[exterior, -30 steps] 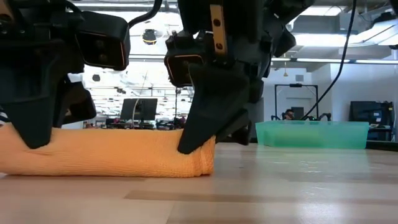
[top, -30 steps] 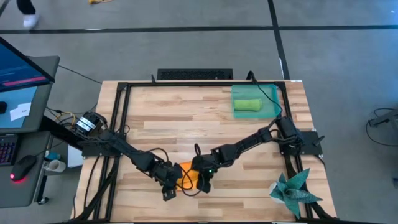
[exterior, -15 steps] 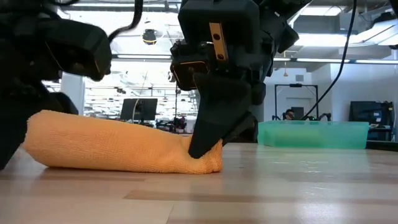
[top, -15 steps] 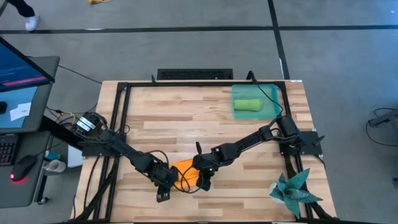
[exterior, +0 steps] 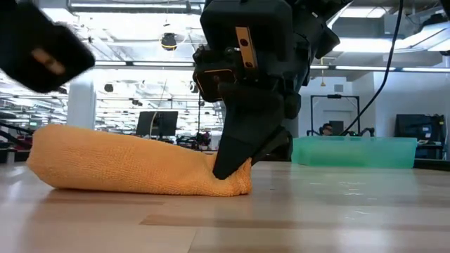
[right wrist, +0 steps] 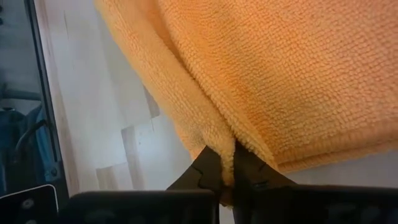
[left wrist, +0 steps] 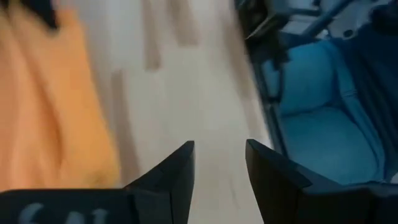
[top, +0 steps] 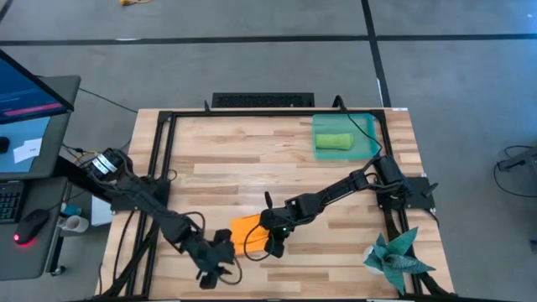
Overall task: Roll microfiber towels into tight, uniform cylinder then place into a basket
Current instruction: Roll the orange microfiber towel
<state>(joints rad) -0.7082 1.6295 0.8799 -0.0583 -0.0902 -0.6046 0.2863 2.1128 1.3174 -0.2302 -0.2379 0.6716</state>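
Judging by what lies where, the task looks about half done. The lime green towel (top: 333, 142) already sits as a short cylinder inside the teal basket (top: 369, 126), at the far right corner of the table (top: 252, 168). The orange towel (top: 249, 234) is not yet there: it lies on the bare wood well apart from the basket, toward the near edge, and in the low view it reads as a loose, uneven roll, fatter at one end than the other, not a tight cylinder.

The right gripper (top: 273, 247) is at the towel's basket-side end, its fingers pinched nearly closed on a fold of the orange cloth, as the right wrist view shows plainly. The left gripper (top: 211, 273) hangs clear of the towel on the side away from the basket, at the table's near edge, its fingers apart with nothing between them.

Left to do, as I judge it: tighten or even out the orange roll, then carry it across to the basket and set it beside the green one.
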